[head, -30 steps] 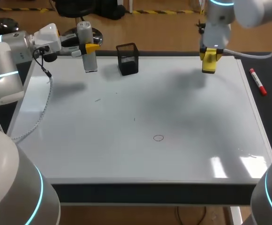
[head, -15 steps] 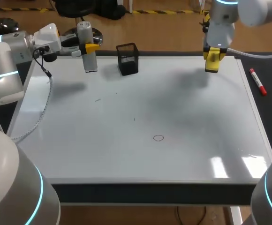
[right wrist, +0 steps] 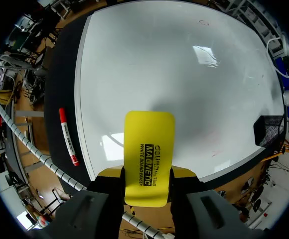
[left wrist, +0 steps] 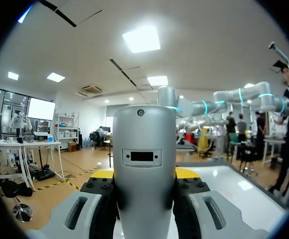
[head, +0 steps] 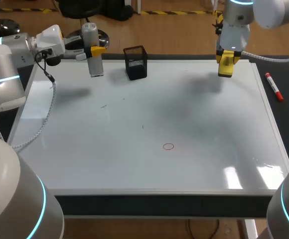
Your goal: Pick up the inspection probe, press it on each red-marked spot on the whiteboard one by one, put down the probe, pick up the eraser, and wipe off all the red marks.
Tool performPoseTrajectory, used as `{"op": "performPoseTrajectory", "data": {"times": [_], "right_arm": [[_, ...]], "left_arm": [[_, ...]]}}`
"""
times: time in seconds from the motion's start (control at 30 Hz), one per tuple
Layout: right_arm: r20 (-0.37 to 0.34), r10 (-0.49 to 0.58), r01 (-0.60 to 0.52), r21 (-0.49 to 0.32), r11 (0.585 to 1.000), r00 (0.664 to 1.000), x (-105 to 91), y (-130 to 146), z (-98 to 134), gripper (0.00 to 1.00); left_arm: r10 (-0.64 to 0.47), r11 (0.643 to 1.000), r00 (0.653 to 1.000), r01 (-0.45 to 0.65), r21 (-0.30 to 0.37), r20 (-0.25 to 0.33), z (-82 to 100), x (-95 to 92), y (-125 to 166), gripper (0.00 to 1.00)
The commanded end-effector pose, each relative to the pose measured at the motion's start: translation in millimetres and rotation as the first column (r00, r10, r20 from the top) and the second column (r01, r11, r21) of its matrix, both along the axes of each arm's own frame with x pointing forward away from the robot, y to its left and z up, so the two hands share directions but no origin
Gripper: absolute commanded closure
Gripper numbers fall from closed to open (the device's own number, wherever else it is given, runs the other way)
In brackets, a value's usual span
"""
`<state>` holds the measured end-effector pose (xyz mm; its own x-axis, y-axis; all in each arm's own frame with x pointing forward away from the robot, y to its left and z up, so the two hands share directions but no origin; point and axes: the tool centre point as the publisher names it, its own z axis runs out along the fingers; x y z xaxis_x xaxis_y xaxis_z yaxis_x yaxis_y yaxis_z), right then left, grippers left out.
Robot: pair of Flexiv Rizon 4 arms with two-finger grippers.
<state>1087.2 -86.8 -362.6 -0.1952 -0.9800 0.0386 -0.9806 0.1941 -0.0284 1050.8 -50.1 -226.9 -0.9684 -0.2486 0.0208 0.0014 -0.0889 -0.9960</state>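
Whiteboard (head: 134, 169) w/ small red circle (head: 168, 146), left gripper (head: 95, 50) gripping probe (head: 95, 67), right gripper (head: 225, 59) gripping yellow eraser (head: 224, 68)

Head camera above whiteboard (head: 149, 124), right wrist shares it close, left wrist level

My left gripper (left wrist: 144, 173) has its yellow tips mostly hidden by the probe (left wrist: 144, 149), whose lower end is cut off. The eraser (right wrist: 148, 154) covers much of my right gripper (right wrist: 147, 172). The tiny specks (head: 103, 105) on the whiteboard (head: 209, 149) are too small to tell.
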Motion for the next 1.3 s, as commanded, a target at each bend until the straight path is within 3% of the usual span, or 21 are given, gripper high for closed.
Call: {"op": "performPoseTrajectory", "data": {"times": [0.03,0.77,1.03,1.3], "right_arm": [[0.0,0.003,-0.003,-0.003,1.0,1.0,0.2,-1,1,1.0],[0.0,0.003,-0.003,-0.003,1.0,1.0,0.2,-1,1,1.0],[0.0,0.003,-0.003,-0.003,1.0,1.0,0.2,-1,1,1.0],[0.0,0.003,-0.003,-0.003,1.0,1.0,0.2,-1,1,1.0]], "left_arm": [[0.0,1.0,1.0,0.0,-0.002,0.002,0.1,0.2,0,1.0],[0.0,1.0,1.0,0.0,-0.002,0.002,0.1,0.2,0,1.0],[-0.046,0.999,0.999,0.045,0.025,0.017,5.9,-28.0,-22,1.0],[-0.154,0.988,0.985,0.156,-0.008,0.078,20.6,-66.5,-68,1.0]]}}
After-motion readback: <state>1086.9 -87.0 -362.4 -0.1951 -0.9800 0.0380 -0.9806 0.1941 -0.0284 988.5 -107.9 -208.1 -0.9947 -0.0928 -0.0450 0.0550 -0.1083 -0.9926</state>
